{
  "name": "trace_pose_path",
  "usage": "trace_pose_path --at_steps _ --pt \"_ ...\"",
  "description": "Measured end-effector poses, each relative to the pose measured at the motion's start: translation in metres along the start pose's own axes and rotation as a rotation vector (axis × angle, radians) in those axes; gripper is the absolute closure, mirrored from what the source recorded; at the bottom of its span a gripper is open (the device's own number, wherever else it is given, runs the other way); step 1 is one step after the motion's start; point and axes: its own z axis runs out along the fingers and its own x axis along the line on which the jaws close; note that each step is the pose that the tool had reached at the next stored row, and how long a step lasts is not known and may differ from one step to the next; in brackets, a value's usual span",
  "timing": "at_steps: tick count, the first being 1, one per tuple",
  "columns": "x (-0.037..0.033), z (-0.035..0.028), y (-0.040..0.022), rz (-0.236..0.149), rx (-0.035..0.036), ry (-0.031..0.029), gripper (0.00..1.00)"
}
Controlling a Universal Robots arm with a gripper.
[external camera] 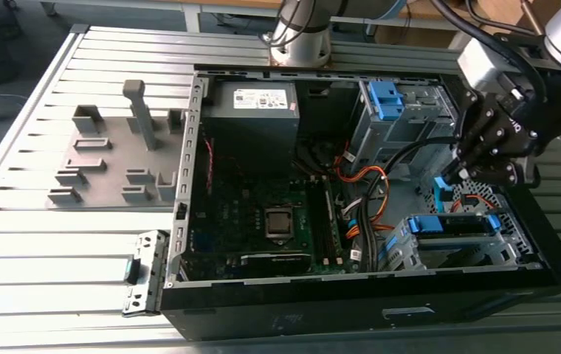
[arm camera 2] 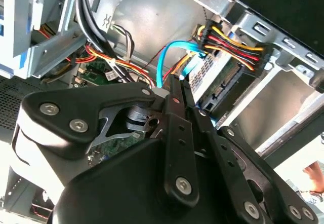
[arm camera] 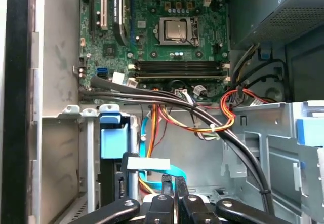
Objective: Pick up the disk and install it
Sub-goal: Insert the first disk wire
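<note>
Blue plastic frames the disk (external camera: 448, 225), which sits in a metal cage (external camera: 507, 247) inside the computer case (external camera: 359, 317). The gripper (external camera: 445, 179) hangs inside the case too, just beside the disk, its fingers closed on the blue cable.

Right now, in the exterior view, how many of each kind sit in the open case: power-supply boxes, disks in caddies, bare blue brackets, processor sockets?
grey power-supply box: 1
disk in a blue caddy: 1
bare blue bracket: 1
processor socket: 1
Total: 4
</note>
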Motion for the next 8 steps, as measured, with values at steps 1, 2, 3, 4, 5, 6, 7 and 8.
trace_pose_path --at_steps 1,2,3,4,5,6,7,8 --pt "0.0021 -0.0002 -0.0004 0.000 -0.0004 0.0000 0.84" --pt "0.0047 -0.0003 -0.0006 0.000 -0.0006 0.0000 0.84" --pt "0.0072 -0.0005 -0.0009 0.000 -0.0009 0.0000 0.84" --pt "0.0092 -0.0006 -0.0013 0.000 -0.0012 0.0001 0.84" --pt "0.0109 -0.0008 -0.0018 0.000 -0.0019 0.0002 0.84" --pt "0.0121 -0.0009 -0.0027 0.000 -0.0032 0.0006 0.84" --pt "0.0127 -0.0010 -0.0040 0.000 -0.0047 0.0011 0.84" --pt "0.0130 -0.0012 -0.0062 0.001 -0.0071 0.0015 0.84"
